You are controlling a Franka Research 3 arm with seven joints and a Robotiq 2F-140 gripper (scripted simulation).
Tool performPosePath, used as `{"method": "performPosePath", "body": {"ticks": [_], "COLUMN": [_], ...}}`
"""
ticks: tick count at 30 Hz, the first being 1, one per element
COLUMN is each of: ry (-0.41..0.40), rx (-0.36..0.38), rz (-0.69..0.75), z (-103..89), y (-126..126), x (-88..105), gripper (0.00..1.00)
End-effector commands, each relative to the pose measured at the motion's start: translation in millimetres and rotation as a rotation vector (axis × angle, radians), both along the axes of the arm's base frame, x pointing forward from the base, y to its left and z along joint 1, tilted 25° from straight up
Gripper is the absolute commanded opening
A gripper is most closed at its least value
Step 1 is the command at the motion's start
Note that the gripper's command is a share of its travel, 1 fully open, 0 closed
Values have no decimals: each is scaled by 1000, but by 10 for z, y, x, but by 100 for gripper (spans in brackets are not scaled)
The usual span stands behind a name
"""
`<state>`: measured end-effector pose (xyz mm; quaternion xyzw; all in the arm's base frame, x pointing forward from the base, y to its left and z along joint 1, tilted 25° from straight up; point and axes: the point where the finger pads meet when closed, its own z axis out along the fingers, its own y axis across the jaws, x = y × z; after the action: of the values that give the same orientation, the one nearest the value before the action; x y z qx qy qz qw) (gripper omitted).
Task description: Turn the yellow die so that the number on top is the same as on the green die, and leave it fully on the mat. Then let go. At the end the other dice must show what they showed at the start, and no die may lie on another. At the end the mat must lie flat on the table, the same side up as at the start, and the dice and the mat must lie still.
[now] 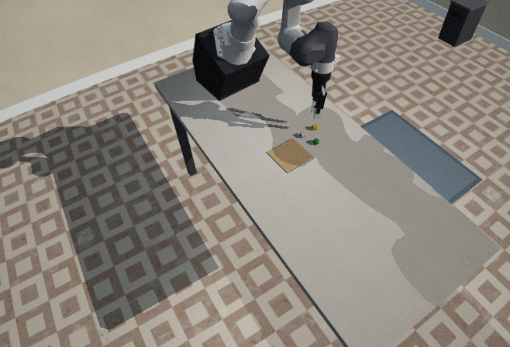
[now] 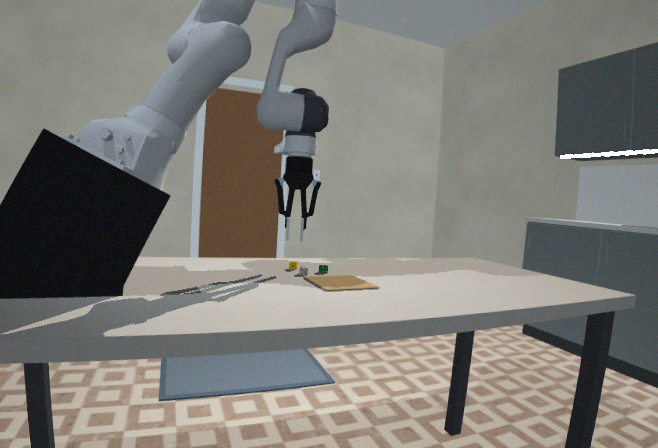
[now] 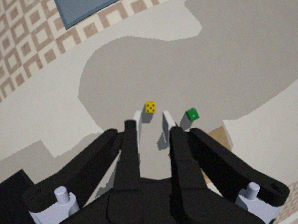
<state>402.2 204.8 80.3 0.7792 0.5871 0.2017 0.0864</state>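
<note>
The yellow die point(image 1: 315, 126) point(image 2: 292, 265) point(image 3: 150, 106) lies on the bare table, off the mat. The green die point(image 1: 315, 141) point(image 2: 322, 269) point(image 3: 192, 113) lies a little nearer the tan mat point(image 1: 290, 155) point(image 2: 340, 283) point(image 3: 220, 137), also on bare table. A white die point(image 1: 302, 134) point(image 2: 303, 270) lies between them, by the mat's far corner; the wrist view does not show it. The mat lies flat with nothing on it. My gripper point(image 1: 316, 112) point(image 2: 294, 238) point(image 3: 151, 119) points straight down, well above the yellow die. Its fingers stand narrowly apart with nothing between them. I cannot read the dice tops.
The black robot base block point(image 1: 227, 65) point(image 2: 71, 227) stands at the table's far end. The table point(image 1: 346, 225) stretches long toward the front. A blue rug point(image 1: 419, 153) lies on the floor beside the table, and a dark box point(image 1: 462, 20) stands on the floor farther off.
</note>
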Motion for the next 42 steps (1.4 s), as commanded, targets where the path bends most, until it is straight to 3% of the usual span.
{"method": "performPosePath", "body": {"ticks": [1, 24, 42], "ry": [-2, -2, -2], "rx": [-6, -6, -6], "rz": [18, 18, 18], "z": [-1, -19, -154], "y": [10, 13, 28], "x": [0, 8, 67], "gripper": [21, 21, 21]}}
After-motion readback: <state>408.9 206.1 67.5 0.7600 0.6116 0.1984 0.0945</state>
